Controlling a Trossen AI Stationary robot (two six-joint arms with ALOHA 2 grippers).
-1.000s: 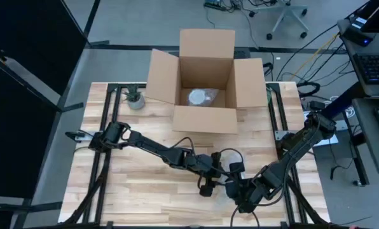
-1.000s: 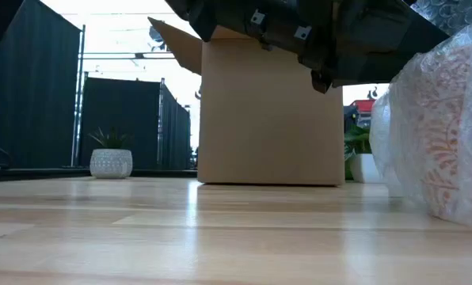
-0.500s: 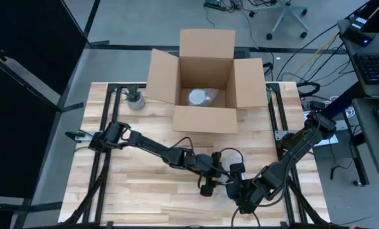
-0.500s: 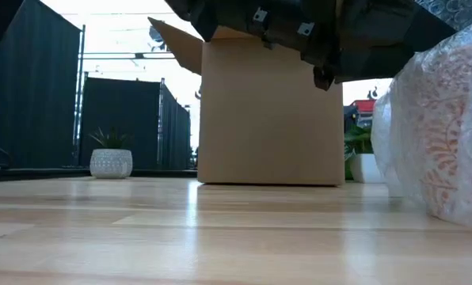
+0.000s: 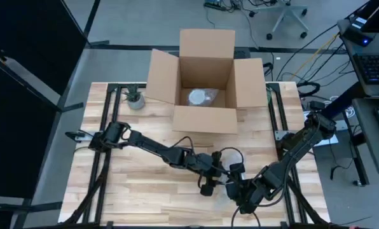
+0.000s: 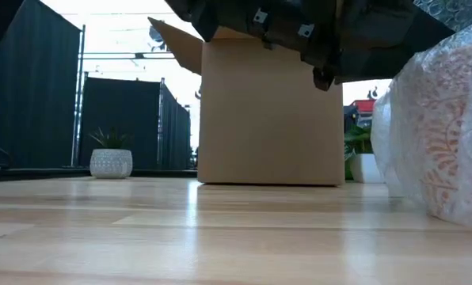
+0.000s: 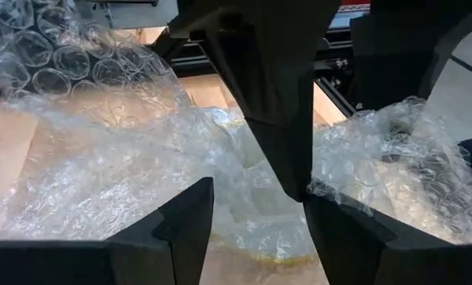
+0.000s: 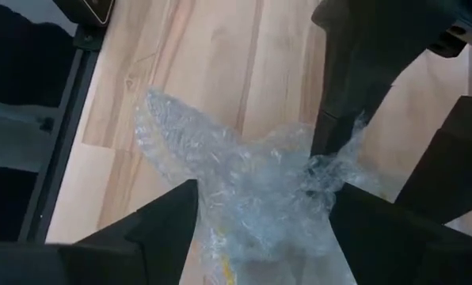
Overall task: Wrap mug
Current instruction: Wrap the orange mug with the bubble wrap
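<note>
I've got both dark arms stretched low, left end effector [image 5: 208, 185] and right end effector [image 5: 241, 196] spread wide, close together.

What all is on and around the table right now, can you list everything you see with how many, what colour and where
Mug in bubble wrap: one, pale with an orange-red pattern under clear wrap, near front edge of the table, between the two grippers.
Cardboard box: one, brown, flaps open, back middle of the table.
Wrapped bundle: one, whitish, inside the box.
Potted plants: two, green in pale pots, back left and back right of the table.
Table: one, light wood with black framing.
Office chair: one, pale base, on the floor behind the table.
Left gripper: dark, at the wrap, front middle.
Right gripper: dark, open around the wrap, beside the left gripper.
</note>
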